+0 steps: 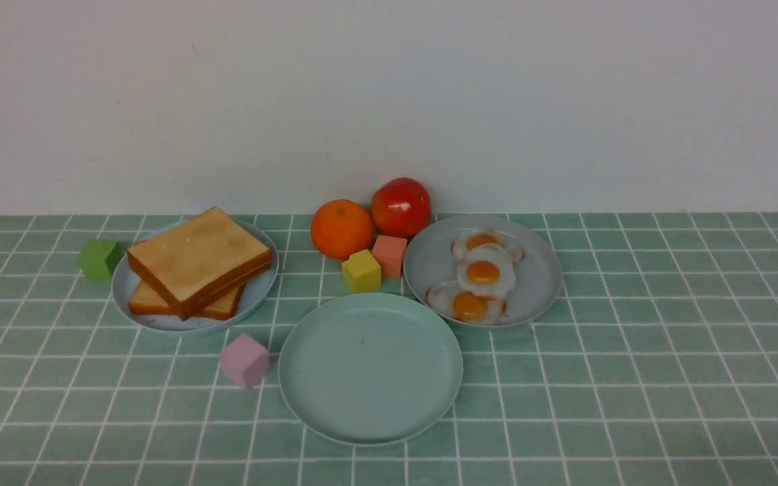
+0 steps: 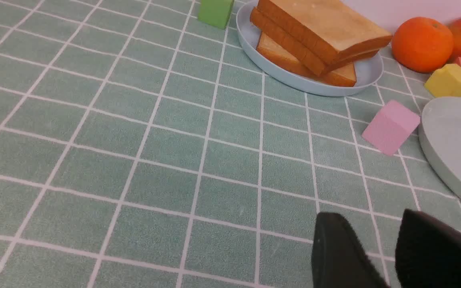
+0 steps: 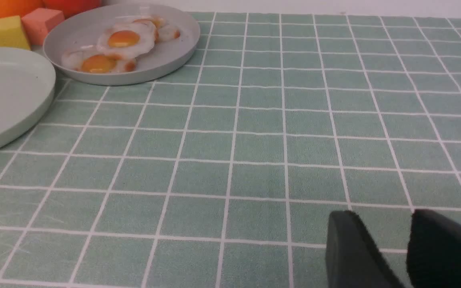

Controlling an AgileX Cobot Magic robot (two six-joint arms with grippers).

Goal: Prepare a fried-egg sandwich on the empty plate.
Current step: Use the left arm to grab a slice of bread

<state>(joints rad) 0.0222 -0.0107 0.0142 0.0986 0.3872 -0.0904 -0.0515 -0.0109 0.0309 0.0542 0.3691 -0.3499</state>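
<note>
On the mint-green plate we find nothing, so assembly has not begun. Three toast slices lie stacked on the light-blue plate to its left rear, and three fried eggs on the grey-blue plate to its right rear. The left gripper and right gripper stand parted and empty. We judge that every step remains.

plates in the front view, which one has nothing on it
The mint-green plate, nearest the camera. The light-blue plate holds toast slices and the grey-blue plate holds fried eggs.
</note>
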